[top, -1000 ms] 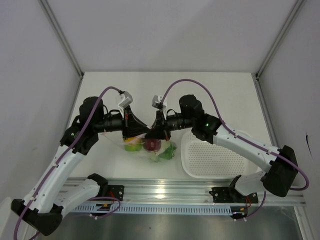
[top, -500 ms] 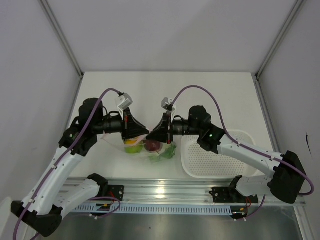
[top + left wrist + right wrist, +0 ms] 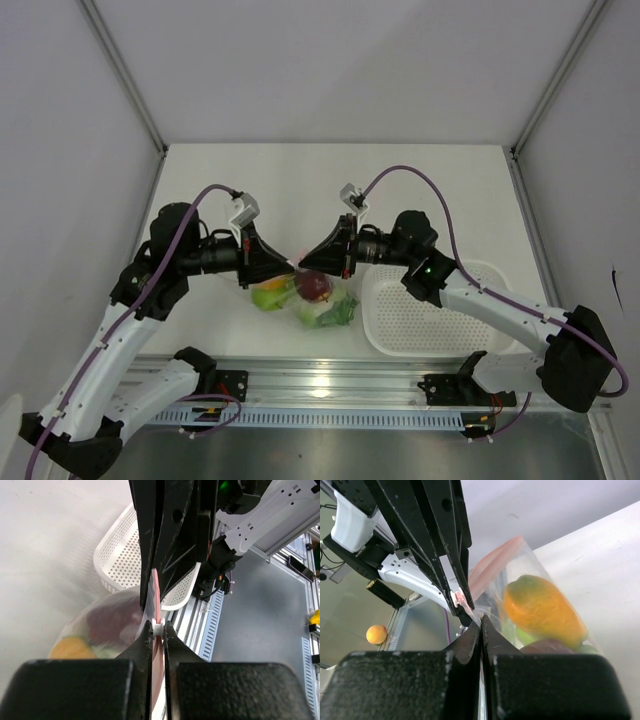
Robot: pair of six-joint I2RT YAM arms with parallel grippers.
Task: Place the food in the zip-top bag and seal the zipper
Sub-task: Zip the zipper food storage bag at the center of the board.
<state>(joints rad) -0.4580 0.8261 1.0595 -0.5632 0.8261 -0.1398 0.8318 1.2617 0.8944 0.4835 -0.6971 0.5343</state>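
Bare table (image 3: 330, 190) lies behind; the basket (image 3: 430, 320) sits just beside the bag (image 3: 322, 305). The 2 arms reach inward, left gripper (image 3: 290, 263) and right gripper (image 3: 307, 262) tip to tip, both pinching the zipper (image 3: 156, 592).

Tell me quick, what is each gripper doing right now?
Left gripper: closed, pinching the zipper.
Right gripper: closed, pinching the same zipper right next to the left one.
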